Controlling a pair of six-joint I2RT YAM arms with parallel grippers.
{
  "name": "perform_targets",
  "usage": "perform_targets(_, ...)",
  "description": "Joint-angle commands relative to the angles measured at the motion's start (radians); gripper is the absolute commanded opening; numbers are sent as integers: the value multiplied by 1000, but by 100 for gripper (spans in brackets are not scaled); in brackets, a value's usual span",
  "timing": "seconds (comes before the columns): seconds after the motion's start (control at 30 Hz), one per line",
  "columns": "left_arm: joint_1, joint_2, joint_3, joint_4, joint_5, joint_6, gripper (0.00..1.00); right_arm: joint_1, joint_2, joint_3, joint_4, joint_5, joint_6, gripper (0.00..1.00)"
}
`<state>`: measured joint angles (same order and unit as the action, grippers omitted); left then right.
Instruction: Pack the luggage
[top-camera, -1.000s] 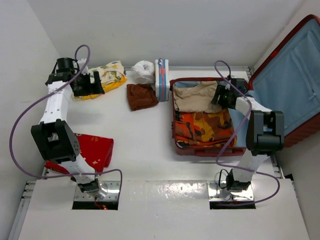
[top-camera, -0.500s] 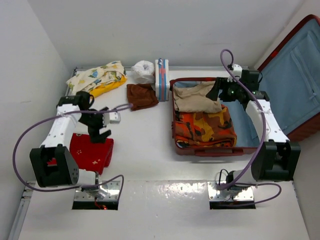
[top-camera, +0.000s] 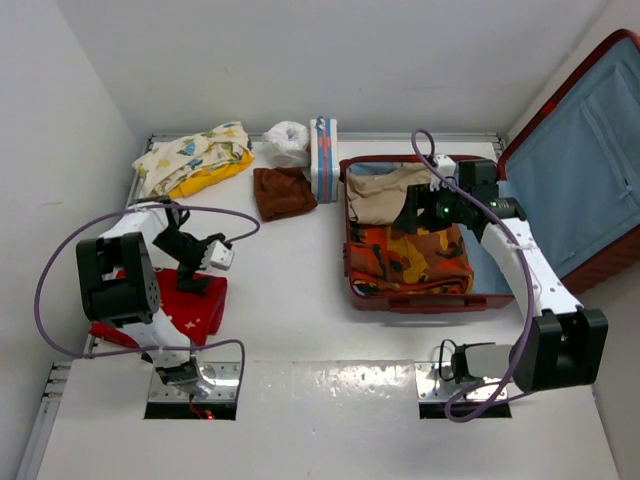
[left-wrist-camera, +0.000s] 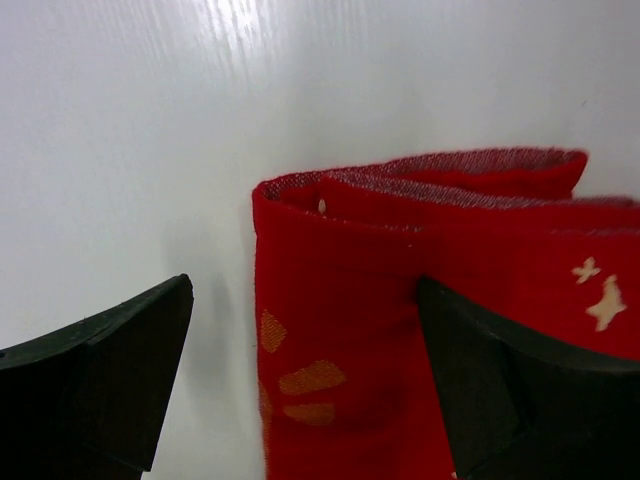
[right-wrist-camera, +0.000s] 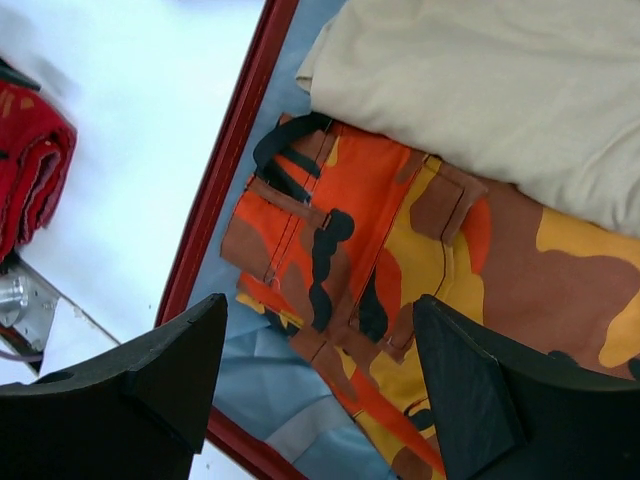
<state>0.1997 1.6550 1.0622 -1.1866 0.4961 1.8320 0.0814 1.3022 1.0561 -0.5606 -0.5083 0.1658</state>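
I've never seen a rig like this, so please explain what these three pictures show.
Two robot arms are bolted to a table. One picture looks down from a fixed overhead camera; the other two come from cameras on each wrist, the black shapes being that arm's own fingers. The left hand is open above a folded red cloth. The right hand hovers open over the luggage, which holds an orange patterned garment and a beige garment. Neither hand holds anything.
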Motion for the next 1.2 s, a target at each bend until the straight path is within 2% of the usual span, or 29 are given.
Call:
perform_targets(0.0,-2,11,-10,7,-31,174,97,18,-15,-1,-12,-1,-28,74)
perform_targets(0.07,-2,46,-10,19,-65,191,97,26,-12,4,-15,-7,-29,74)
perform_targets(0.17,-2,74,-19,19,-96,204,89,55,-11,-2,-13,-22,-19,74)
perform_targets(0.2,-11,89,-19,19,-96,204,78,60,-12,-8,-10,-32,-11,74)
perform_targets(0.27,-11,103,-19,19,-96,193,63,79,-21,-48,31,-41,20,74)
perform_targets(0.3,-11,112,-19,19,-96,193,52,95,-27,-57,62,-48,23,74)
perform_targets(0.4,-20,124,-8,31,-62,139,40,141,-27,-99,132,-42,73,75)
perform_targets(0.43,-32,143,7,41,-45,110,32,156,-23,-103,151,-36,90,75)
perform_targets(0.47,-32,156,28,29,-24,55,28,167,-15,-122,166,-33,144,77)
perform_targets(0.5,-32,173,94,6,46,18,20,185,-6,-123,215,-33,162,78)
perform_targets(0.63,-42,224,274,-22,244,-177,6,231,46,-120,324,-15,268,83)
perform_targets(0.77,-69,209,338,16,349,-327,0,308,126,-58,430,16,339,86)
perform_targets(0.87,-94,181,326,30,374,-339,0,374,219,-30,510,50,363,88)
perform_targets(1.0,-117,131,301,56,418,-341,0,448,328,77,605,71,379,100)
perform_targets(1.17,-138,89,283,76,458,-362,0,540,500,203,677,58,383,100)
